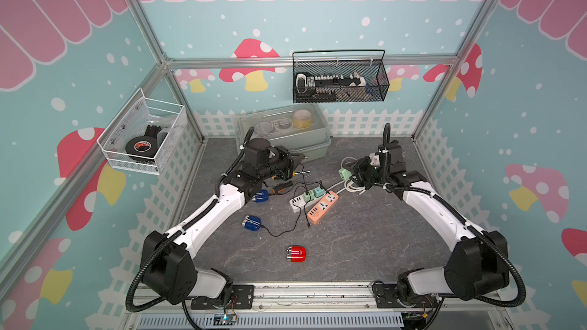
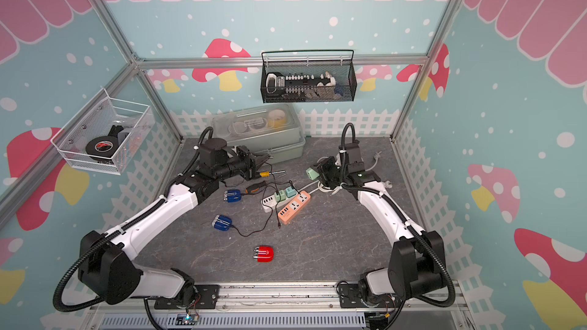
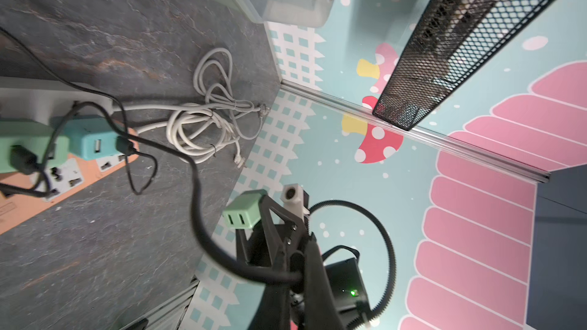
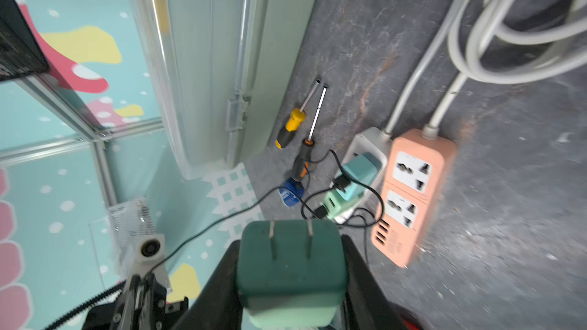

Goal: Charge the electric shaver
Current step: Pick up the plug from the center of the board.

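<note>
We find the right gripper (image 1: 355,170), right of centre, clamped on a mint-green plastic plug adapter (image 4: 290,274), left gripper (image 1: 298,157) pinching a black cable (image 3: 197,207).

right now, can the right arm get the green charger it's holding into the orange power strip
Probably yes. The right pincer grips the green charger with its prongs pointing outward, and the orange power strip lies close by with both big sockets empty. Black cables run beside it, not over them.
</note>
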`<state>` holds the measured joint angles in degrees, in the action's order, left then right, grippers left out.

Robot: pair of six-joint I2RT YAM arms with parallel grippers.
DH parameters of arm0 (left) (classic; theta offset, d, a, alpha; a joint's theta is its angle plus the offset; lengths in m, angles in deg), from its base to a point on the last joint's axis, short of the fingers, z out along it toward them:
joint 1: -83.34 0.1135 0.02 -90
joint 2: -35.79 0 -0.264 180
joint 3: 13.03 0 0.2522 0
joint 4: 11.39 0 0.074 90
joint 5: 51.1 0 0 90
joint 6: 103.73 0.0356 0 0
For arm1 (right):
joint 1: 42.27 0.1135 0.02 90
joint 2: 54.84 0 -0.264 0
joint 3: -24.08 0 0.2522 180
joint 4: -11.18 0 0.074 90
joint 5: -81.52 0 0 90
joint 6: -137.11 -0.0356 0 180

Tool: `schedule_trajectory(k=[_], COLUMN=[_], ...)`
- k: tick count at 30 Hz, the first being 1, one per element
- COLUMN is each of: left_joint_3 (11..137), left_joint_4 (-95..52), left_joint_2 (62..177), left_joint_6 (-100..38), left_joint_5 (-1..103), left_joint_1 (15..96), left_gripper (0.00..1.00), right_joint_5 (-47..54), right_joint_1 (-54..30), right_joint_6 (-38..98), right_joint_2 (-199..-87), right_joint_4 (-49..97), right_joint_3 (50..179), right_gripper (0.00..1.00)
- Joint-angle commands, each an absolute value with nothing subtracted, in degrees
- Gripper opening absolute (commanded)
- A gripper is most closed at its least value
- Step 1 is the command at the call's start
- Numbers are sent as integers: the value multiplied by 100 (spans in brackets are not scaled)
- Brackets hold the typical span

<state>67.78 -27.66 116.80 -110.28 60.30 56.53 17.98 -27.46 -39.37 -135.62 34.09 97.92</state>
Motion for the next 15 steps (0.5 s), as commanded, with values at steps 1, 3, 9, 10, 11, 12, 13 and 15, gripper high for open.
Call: schedule_trajectory(k=[1, 3, 9, 10, 11, 12, 13, 15], left_joint_3=[6808, 6790, 6577, 6510, 6460, 6433, 6425, 6435], left_joint_4=[-1922, -1701, -901, -714, -544, -441, -334, -181], left_joint_2=[11729, 11792, 11974, 12018, 12053, 12081, 12102, 12152], left_joint_6=[-11577, -11660, -12010, -12075, -12123, -12132, -12142, -12090], left_joint_5=[5529, 5349, 4934, 4874, 4818, 4805, 4778, 4752], left_joint_1=[5435, 5290, 5009, 4982, 4975, 4964, 4957, 4954], left_gripper=[0, 0, 0, 0, 0, 0, 0, 0], right_joint_5=[1711, 1621, 1411, 1416, 1395, 1379, 1335, 1278], right_joint_1=[-2648, -2589, -2448, -2430, -2417, -2408, -2399, -2381], right_joint_6=[-5789, -6103, -6462, -6461, -6458, -6448, -6428, -6395], right_joint_2=[-13552, -13604, -13603, -13579, -13558, -13527, -13493, -13433], right_joint_4=[800, 236, -443, -458, -487, -530, -598, -739], right_joint_3=[9517, 9416, 9278, 9274, 9249, 9219, 9163, 9073], right_gripper=[6, 6, 5, 5, 5, 5, 4, 3])
